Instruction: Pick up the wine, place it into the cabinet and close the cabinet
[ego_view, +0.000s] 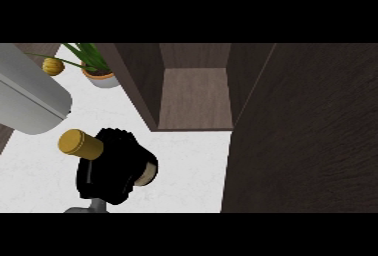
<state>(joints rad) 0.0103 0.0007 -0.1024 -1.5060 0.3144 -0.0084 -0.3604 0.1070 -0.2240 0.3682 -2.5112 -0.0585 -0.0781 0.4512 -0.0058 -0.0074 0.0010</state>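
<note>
Head view: wine bottle (80, 144) tilted, gold cap pointing up-left and a pale patch low on its right. It sits over the white worktop (184, 165), left of the open cabinet (193, 97). Robot hand (114, 167) is curled round the bottle and hides most of it. Cannot tell if the bottle touches the worktop. Grey rounded shape (29, 95) upper left is cut off and unidentified.

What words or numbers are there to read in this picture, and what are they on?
There are none to read.
The wine bottle shows only a plain gold cap; the left hand curls round it and hides most of its body, so any label cannot be seen.
The cabinet, its open door and the plant pot bear no writing.
</note>
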